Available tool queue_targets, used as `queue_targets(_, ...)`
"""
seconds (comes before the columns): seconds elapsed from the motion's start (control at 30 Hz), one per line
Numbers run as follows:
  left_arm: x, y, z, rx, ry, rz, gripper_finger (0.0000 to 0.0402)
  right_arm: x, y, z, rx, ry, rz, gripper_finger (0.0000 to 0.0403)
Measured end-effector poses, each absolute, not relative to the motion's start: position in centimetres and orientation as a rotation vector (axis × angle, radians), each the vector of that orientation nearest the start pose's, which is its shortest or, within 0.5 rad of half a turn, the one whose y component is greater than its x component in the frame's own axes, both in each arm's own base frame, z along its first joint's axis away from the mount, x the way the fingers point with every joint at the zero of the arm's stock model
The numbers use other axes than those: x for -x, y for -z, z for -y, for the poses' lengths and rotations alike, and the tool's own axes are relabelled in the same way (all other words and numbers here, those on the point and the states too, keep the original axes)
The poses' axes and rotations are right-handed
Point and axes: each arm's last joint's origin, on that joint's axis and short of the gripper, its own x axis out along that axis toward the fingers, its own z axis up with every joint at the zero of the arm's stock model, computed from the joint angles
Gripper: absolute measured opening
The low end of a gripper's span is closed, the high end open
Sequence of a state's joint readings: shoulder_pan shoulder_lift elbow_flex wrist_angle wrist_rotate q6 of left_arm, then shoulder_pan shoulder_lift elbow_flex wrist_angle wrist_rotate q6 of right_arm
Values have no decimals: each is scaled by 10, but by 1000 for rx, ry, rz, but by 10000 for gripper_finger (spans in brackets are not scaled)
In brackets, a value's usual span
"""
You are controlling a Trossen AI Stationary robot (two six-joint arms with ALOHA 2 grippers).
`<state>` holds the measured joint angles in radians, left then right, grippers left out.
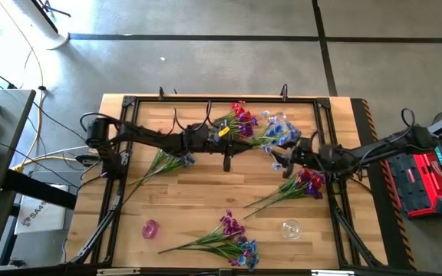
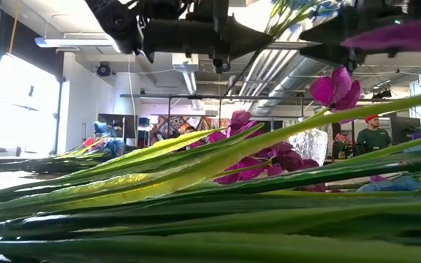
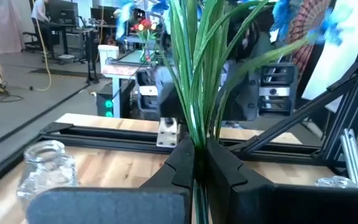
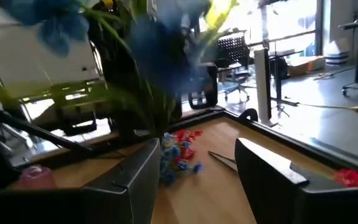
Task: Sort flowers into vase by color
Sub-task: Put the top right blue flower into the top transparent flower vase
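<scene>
Blue-blossomed spray clamped in the left gripper, right gripper's fingers apart beside it.

Left gripper (image 3: 194,163) is pressed together on the green stems of the blue spray (image 1: 276,132) over the middle of the wooden table (image 1: 206,201); seen from above, the spray's long axis runs left to right, blossoms toward the right arm. Right gripper (image 1: 282,159) hovers just beside those blossoms with nothing between its fingers. Other flowers lie flat: a red-and-purple spray (image 1: 236,119) near the far edge, a bluish one (image 1: 163,162) slanting at left, a purple one (image 1: 301,184) under the right arm, and a mixed bunch (image 1: 225,238) near the front, between a pink vase (image 1: 150,228) and a clear vase (image 1: 291,228).
</scene>
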<state>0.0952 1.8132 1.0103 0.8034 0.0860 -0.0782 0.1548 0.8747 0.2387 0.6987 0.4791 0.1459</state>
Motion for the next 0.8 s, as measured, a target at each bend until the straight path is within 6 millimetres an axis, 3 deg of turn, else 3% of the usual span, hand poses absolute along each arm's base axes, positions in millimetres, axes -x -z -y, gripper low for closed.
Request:
queue_targets(0.37, -393, -223, -31, 51, 4, -1, 7, -222, -224, -10, -182, 362, 47, 196)
queue_targets(0.67, -393, -223, -30, 39, 23, -9, 7, -219, -232, -14, -161, 297, 39, 195)
queue_targets(0.8, -394, -223, -29, 54, 56, -16, 7, -217, -238, -14, -158, 262, 61, 171)
